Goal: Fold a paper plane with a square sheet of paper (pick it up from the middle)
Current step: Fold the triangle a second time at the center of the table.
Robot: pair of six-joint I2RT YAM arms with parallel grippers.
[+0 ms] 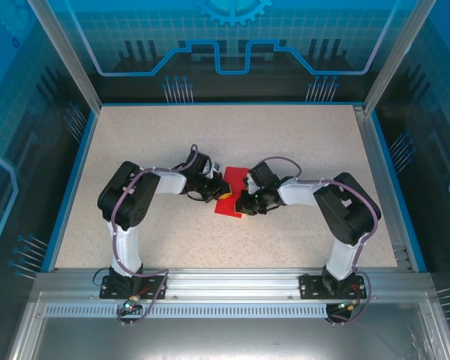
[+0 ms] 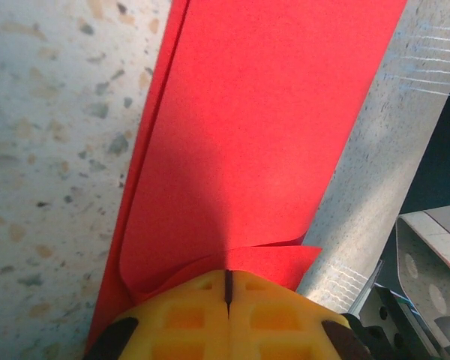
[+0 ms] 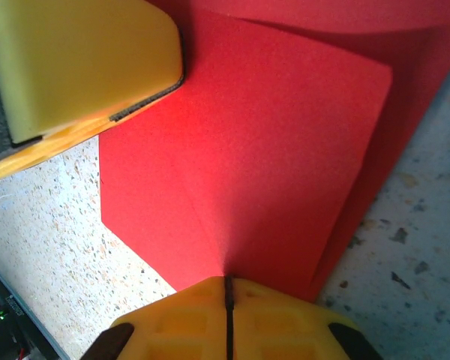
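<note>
Left gripper (image 2: 227,281), right gripper (image 3: 228,286) — pinching red paper (image 2: 255,135).

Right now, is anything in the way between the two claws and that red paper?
Nothing visible stands in the way. The left claw and the right claw are each shut on an edge of the partly folded red paper, one from either side, over the speckled table.

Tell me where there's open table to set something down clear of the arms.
Widest bare table: the far half, beyond the left arm and right arm. A near patch between their bases, and strips outside each. Crowded: the centre, where the left gripper and right gripper pinch the red paper.
</note>
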